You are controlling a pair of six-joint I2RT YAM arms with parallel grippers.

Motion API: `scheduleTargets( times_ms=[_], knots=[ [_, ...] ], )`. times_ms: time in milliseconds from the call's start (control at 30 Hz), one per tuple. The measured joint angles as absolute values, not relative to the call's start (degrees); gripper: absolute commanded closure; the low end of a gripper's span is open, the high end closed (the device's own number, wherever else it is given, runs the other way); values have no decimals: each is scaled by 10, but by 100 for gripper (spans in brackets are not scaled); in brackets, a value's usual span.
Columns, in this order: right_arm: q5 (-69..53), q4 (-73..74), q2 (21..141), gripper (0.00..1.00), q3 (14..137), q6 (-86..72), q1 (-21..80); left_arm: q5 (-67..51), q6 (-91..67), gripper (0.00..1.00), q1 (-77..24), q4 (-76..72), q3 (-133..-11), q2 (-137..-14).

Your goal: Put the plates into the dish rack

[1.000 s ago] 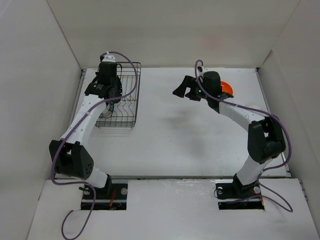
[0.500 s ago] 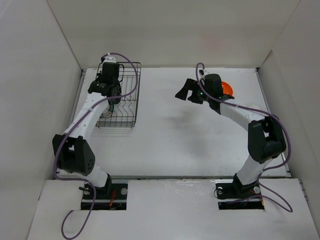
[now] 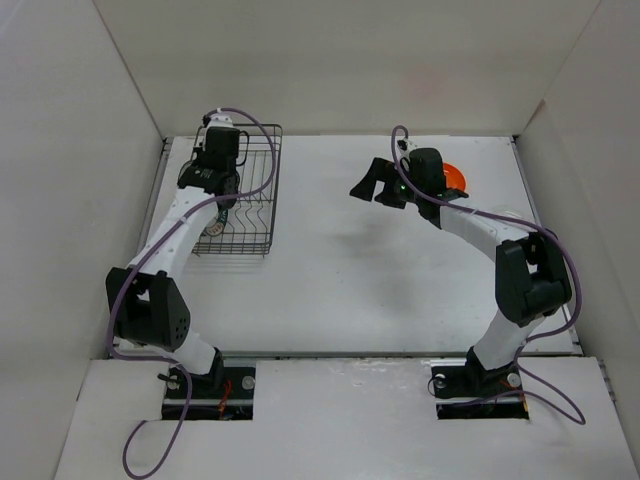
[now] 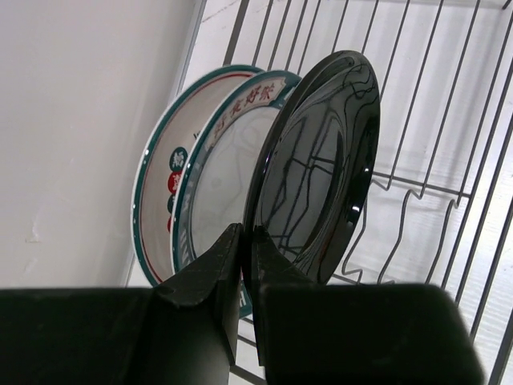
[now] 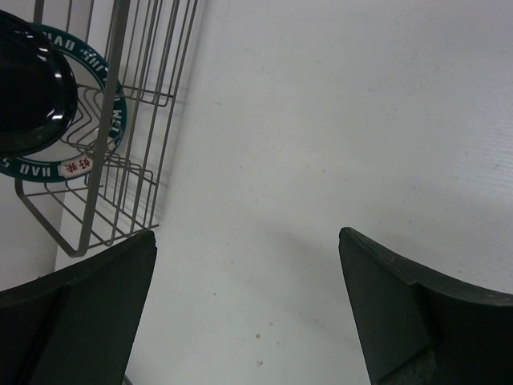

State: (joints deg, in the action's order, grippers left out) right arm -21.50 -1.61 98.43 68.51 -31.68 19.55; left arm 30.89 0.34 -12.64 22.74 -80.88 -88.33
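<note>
The wire dish rack (image 3: 250, 205) stands at the back left. In the left wrist view three plates stand upright in it: a white plate with red pattern (image 4: 160, 172), a white plate with a green patterned rim (image 4: 220, 180) and the glossy black plate (image 4: 321, 168). My left gripper (image 4: 247, 245) is shut on the black plate's lower rim; it is over the rack in the top view (image 3: 222, 190). The orange plate (image 3: 453, 176) lies at the back right, half hidden by my right arm. My right gripper (image 3: 368, 182) is open and empty above the table, left of the orange plate.
The right wrist view shows the rack (image 5: 120, 120) with the black plate (image 5: 28, 88) in it, and bare table between my open fingers (image 5: 96, 313). White walls close in the table at the left, back and right.
My left wrist has barely moved over the rack with the black plate. My right gripper has barely moved.
</note>
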Motion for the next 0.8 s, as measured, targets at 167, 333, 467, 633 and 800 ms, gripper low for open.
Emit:
scheduleTargets(
  times_ms=[167, 333, 467, 633, 800],
  knots=[
    [-216, -16, 985, 0, 685, -317, 195, 310, 8, 100, -126, 220, -783, -883],
    [-221, -16, 985, 0, 685, -313, 193, 313, 10, 100, -126, 215, -767, -884],
    [-222, -16, 985, 0, 685, -312, 191, 312, 12, 80, -126, 208, -762, -886],
    [-212, -16, 985, 0, 685, -312, 183, 300, 15, 53, -126, 198, -759, -888],
    [-202, -15, 979, 0, 670, -310, 138, 282, 21, 42, -126, 199, -758, -888]
  ],
)
